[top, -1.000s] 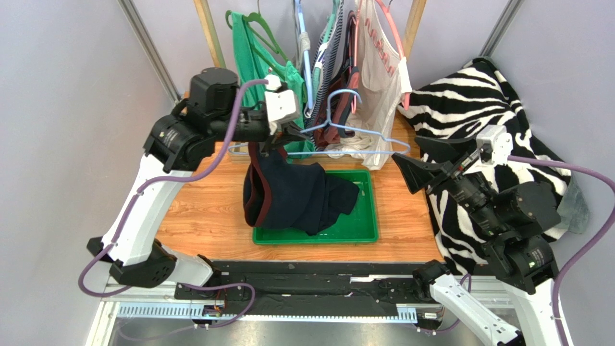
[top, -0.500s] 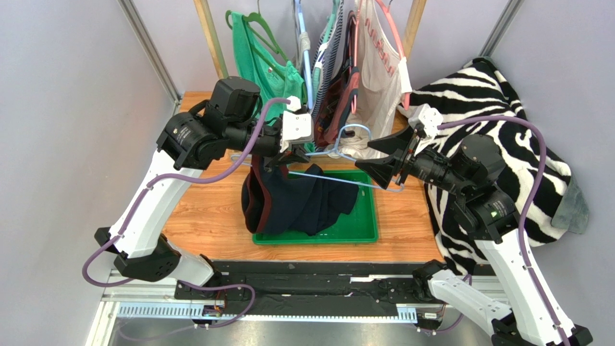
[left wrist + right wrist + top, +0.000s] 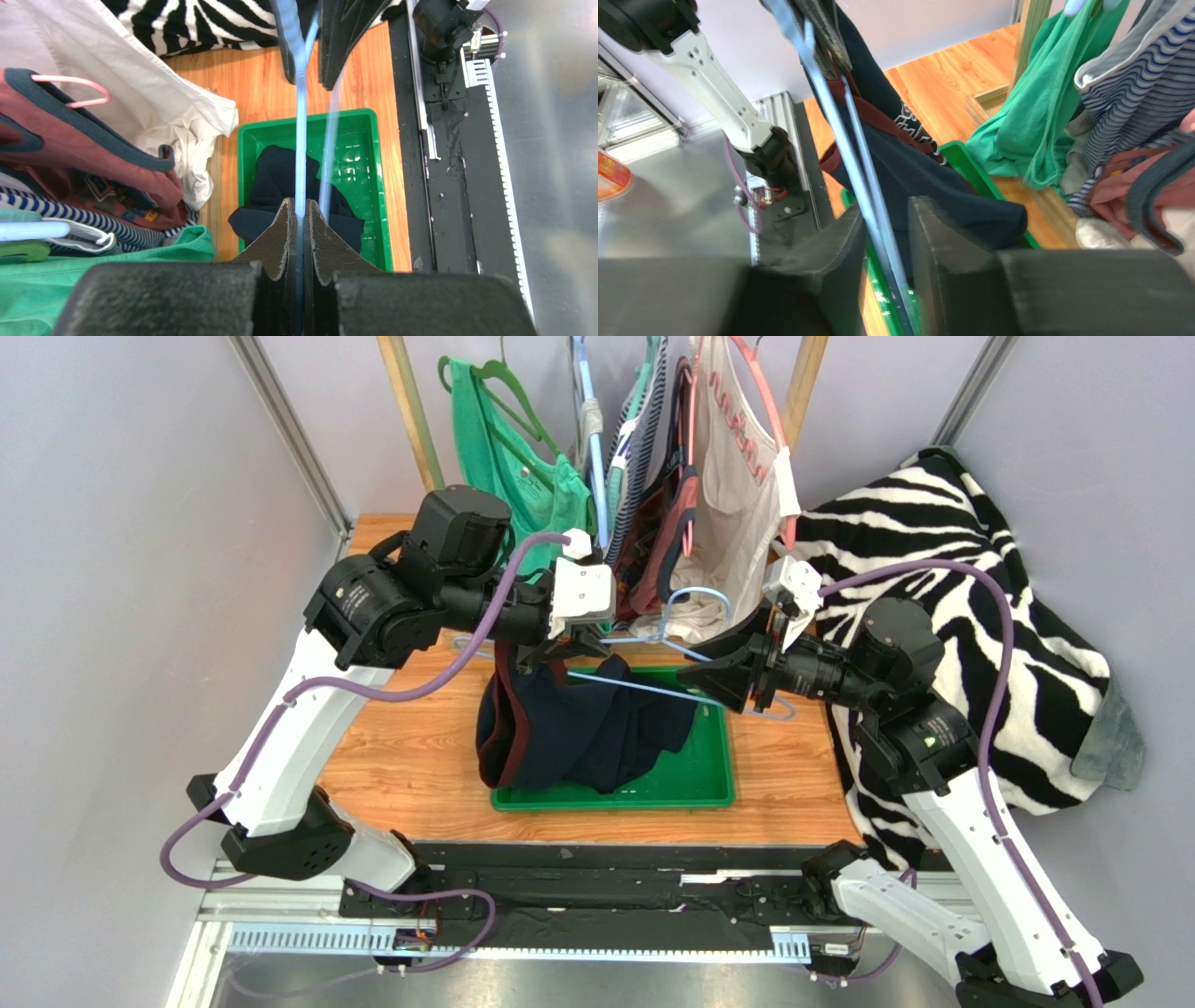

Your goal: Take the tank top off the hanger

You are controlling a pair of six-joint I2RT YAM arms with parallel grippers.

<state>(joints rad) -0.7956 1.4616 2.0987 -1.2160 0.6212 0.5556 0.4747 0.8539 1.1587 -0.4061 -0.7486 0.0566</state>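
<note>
A light blue wire hanger (image 3: 659, 686) is held level above the green tray (image 3: 709, 787). My left gripper (image 3: 561, 651) is shut on its left end; in the left wrist view the wire (image 3: 301, 140) runs straight out from between the pinched tips (image 3: 300, 203). The tank top (image 3: 575, 728), dark navy with maroon trim, hangs off that left end and sags into the tray. My right gripper (image 3: 730, 672) straddles the hanger's right end. In the right wrist view both wires (image 3: 857, 161) pass between the fingers (image 3: 887, 210), with a gap left on one side. The tank top (image 3: 913, 168) hangs beyond.
A rack at the back holds several hung garments: a green shirt (image 3: 519, 462), a striped one (image 3: 638, 434) and a white one (image 3: 737, 462). A zebra-print blanket (image 3: 954, 546) covers the right side. The wooden tabletop (image 3: 407, 728) shows left of the tray.
My right arm swung left from over the blanket to the hanger's right end, and its jaws have narrowed around the wire. My left gripper shifted slightly right with the hanger and the tank top.
</note>
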